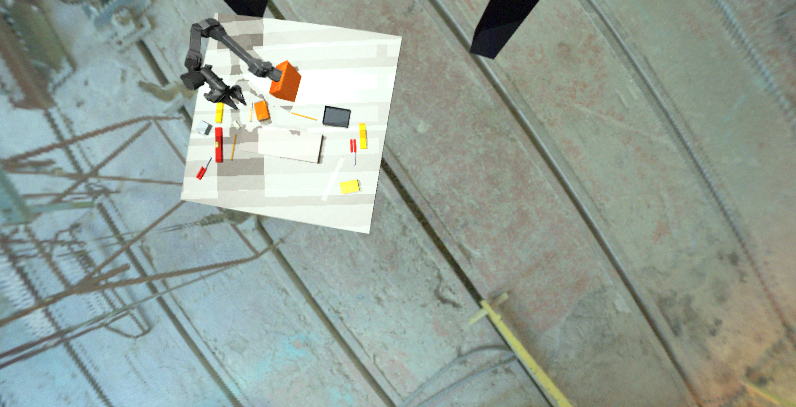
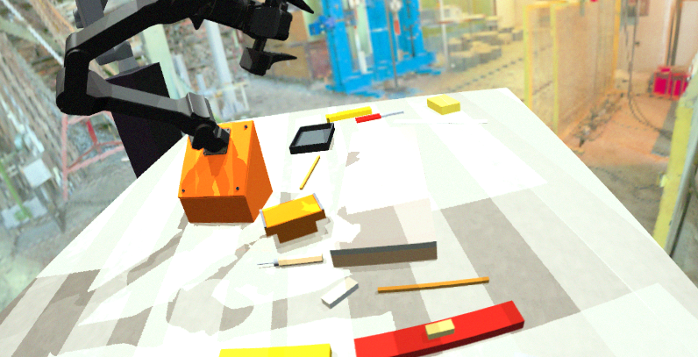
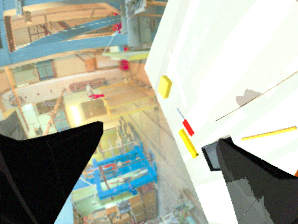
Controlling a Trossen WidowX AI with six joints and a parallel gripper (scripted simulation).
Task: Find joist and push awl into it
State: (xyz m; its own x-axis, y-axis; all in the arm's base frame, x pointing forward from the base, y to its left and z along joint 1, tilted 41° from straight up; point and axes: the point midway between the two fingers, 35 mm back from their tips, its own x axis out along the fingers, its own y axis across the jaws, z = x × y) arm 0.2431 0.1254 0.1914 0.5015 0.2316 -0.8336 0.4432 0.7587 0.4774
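Tray [image 1: 336, 117] [image 2: 313, 138] [image 3: 213, 156] on tabletop [image 1: 311, 209] [image 2: 488, 159] [image 3: 200, 30]: 0 items inside. Pincer [image 1: 241, 101] [image 2: 303, 33] [image 3: 161, 136] wide, approx. max., above tabletop. Stud finder [image 1: 261, 110] [image 2: 293, 215] & awl [image 1: 251, 112] [image 2: 297, 260] outside tray.

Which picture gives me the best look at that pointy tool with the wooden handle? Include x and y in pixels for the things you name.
The exterior view: the awl [image 1: 251, 112] [image 2: 298, 260] shows its pale handle and thin metal tip. From the top it's a tiny sliver; the wrist view doesn't show it.
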